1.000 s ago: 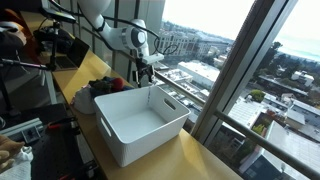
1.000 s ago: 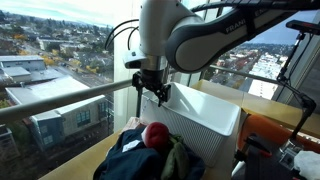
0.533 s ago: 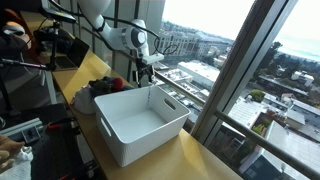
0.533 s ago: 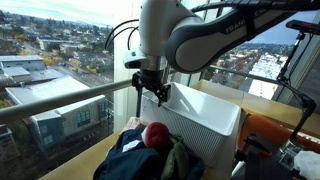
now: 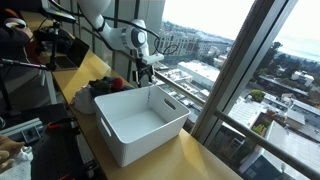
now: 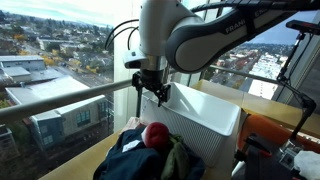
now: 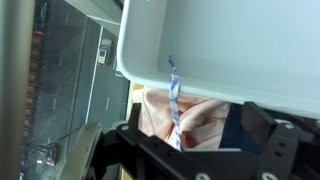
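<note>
My gripper hangs open over a pile of clothes next to a white plastic bin; it is seen in both exterior views. The pile holds dark blue and green cloth with a red item on top. In the wrist view the black fingers stand wide apart above pink cloth. A thin blue-and-white strip runs between them. I cannot tell whether it touches a finger. The bin's white wall fills the top.
The bin and pile sit on a wooden counter along a large window with a metal rail. Cables and equipment lie at the counter's far end. A dark bag stands beyond the bin.
</note>
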Controlling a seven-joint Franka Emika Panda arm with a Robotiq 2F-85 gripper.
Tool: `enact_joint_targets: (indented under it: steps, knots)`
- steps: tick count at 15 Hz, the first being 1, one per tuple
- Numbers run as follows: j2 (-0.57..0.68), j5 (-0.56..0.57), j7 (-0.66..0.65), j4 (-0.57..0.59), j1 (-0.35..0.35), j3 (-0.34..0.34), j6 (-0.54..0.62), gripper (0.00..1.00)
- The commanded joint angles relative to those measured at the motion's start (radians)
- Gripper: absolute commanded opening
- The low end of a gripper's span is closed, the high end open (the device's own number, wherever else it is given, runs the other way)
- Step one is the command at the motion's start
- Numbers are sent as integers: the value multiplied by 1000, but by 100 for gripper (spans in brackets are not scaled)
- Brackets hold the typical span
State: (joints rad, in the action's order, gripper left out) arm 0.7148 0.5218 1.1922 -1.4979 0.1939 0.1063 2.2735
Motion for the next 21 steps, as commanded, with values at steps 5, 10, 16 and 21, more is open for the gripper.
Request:
enact_joint_targets:
  steps: [5, 10, 16, 21]
  knots:
    - [21, -42, -30, 11, -4, 8, 37, 100]
    - [43, -86, -56, 9, -5, 14, 60, 100]
    - [50, -49, -71, 13, 9, -13, 82, 98]
    - [48, -30, -69, 14, 11, -21, 80, 52]
